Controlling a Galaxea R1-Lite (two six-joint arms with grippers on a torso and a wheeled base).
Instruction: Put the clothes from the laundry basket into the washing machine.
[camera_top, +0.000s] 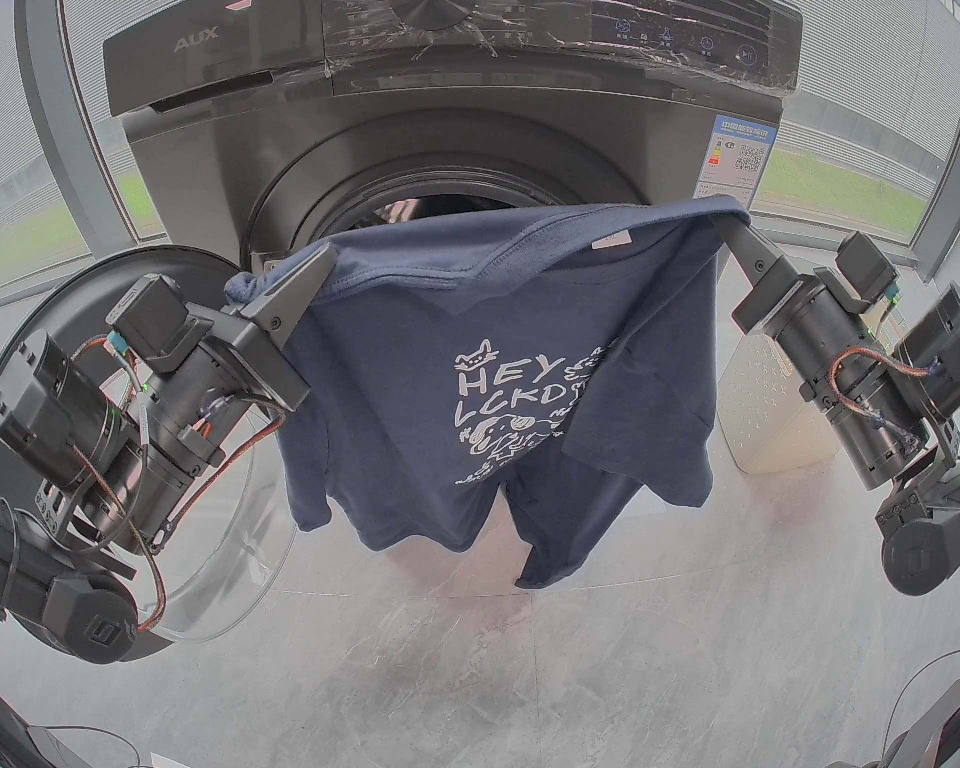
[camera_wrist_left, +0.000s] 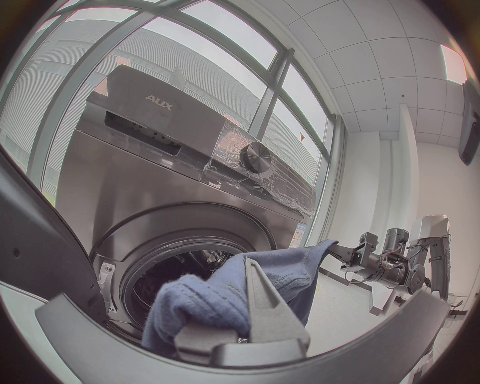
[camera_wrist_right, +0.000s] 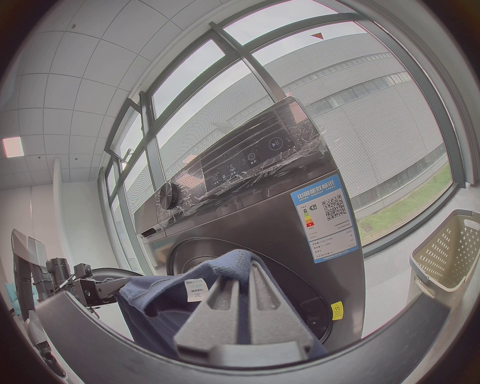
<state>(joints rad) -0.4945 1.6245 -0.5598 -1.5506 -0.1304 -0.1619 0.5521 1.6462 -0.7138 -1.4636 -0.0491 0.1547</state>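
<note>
both grippers are holding a navy t-shirt (camera_top: 480, 380) stretched out in front of the washing machine (camera_top: 200, 160), across its open drum mouth (camera_top: 440, 205). the left gripper (camera_top: 318, 262) is clenching one shoulder edge and the right gripper (camera_top: 725, 225) is pinching the other, so the shirt's body is hanging down between them. the round door (camera_top: 60, 290) is standing open on the left. the drum is looking too dark to tell its contents. a cream perforated laundry basket (camera_top: 770, 420) is sitting just right of the machine, its inside hidden
</note>
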